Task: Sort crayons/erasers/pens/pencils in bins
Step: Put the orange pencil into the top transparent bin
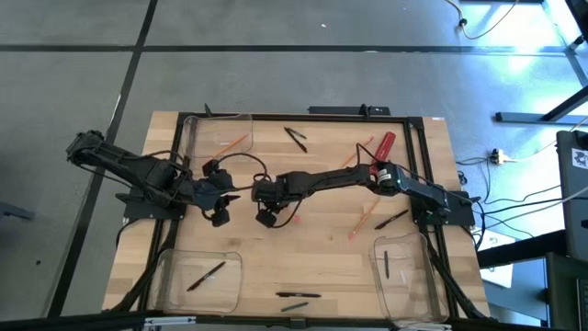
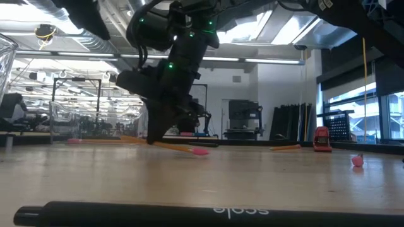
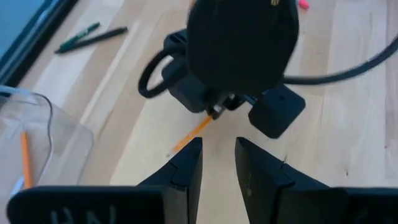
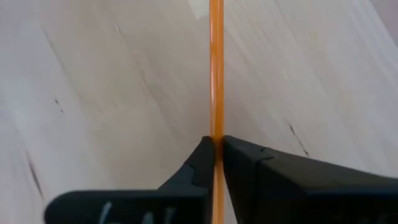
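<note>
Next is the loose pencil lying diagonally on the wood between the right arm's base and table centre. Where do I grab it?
Probably take the pencil on its shaft, coming straight down with the fingers across its thin width. It lies flat with bare wood on the centre side. A black pen lies close on the other side, so favour the end farther from it.

Cool daylight washes the floor (image 1: 276,83) in the high view, bright ceiling strips and windows backlight the low view so the arm reads as a silhouette, the near black bar (image 2: 208,213) is soft, and the left wrist view blurs close up.
</note>
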You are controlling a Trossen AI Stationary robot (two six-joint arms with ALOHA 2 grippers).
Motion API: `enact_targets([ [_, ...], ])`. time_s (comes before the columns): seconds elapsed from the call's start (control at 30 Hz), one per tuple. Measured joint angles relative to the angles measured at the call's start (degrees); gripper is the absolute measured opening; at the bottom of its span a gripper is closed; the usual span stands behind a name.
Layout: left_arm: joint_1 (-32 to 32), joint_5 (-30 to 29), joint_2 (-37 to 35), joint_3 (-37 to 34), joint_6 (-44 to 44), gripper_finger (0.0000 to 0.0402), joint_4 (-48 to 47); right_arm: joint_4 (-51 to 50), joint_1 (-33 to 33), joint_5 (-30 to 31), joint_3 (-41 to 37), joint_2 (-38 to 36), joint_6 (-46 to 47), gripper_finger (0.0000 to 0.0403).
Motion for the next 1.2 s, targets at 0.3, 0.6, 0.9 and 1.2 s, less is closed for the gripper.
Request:
enact_targets([
  [0.3, -4.17, -3.19, 0.00, 0.00, -2.69, 0.0088, -0.66, -1.78, -0.22, -0.46, 2.41, -0.61, -1.60, 0.0025],
  [0.6, -7.25, -4.12, 0.00, 0.00, -5.74, 0.0088, -1.79, -4.33, -0.32, -0.42, 11.53, -0.72, -5.96, 0.0026],
  [0.9, -11.17, -7.22, -0.02, 0.00, -10.28, 0.0088, -5.29, -5.39, -1.81, 2.62, 17.96, -0.72, -10.47, 0.0026],
  [1.2, -13.23, -11.17, -0.02, 0.00, -12.46, 0.0088, -5.90, -2.55, -5.20, 1.41, 17.94, -1.94, -14.71, 0.0026],
])
